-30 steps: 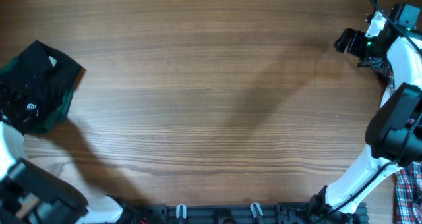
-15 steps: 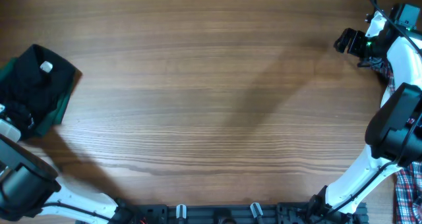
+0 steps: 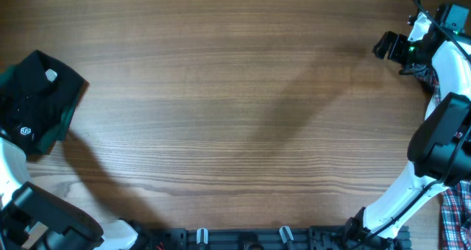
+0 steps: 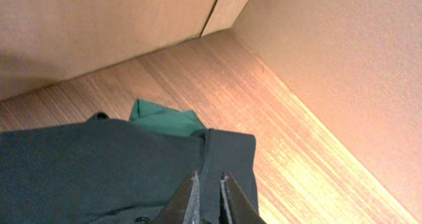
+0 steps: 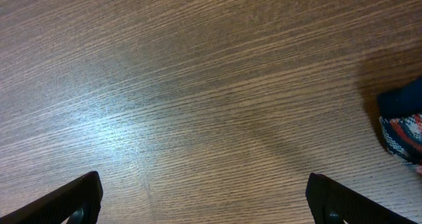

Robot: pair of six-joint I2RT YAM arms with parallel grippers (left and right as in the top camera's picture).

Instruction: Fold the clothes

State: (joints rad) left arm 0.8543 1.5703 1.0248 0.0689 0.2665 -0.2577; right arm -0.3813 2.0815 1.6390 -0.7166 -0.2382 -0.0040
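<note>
clothes [image 3: 37,95], meaning the black collared shirt, lie as a compact bundle at the left edge of the table [image 3: 235,118], right under the left gripper [image 4: 209,196]. in the left wrist view its two fingers stand closest to the lens, tips toward the dark cloth beside a seam, with only a thin slit between them. i cannot tell whether a pinch of fabric sits in that slit or the jaws are clear of it. my guess is that the narrow setting suits thin, soft cloth, which wants a fine nip at an edge rather than a broad grab.

just beyond the fingers a corner of the dark green garment [image 4: 165,118] pokes out from beneath the shirt. the black piece therefore rests on top of it, apparently stacked there to keep the working area free. the white neck label [image 3: 50,75] faces up, which suggests the collar end sits on top of the fold.

past the pile the wood stretches across the middle. well apart, toward the far right corner, the right gripper [image 5: 208,201] hovers over the wood with jaws spread wide and nothing between them. it is probably parked out of the way, ready for the next item. near it, at the right edge, lies the plaid shirt [image 5: 403,135].
</note>
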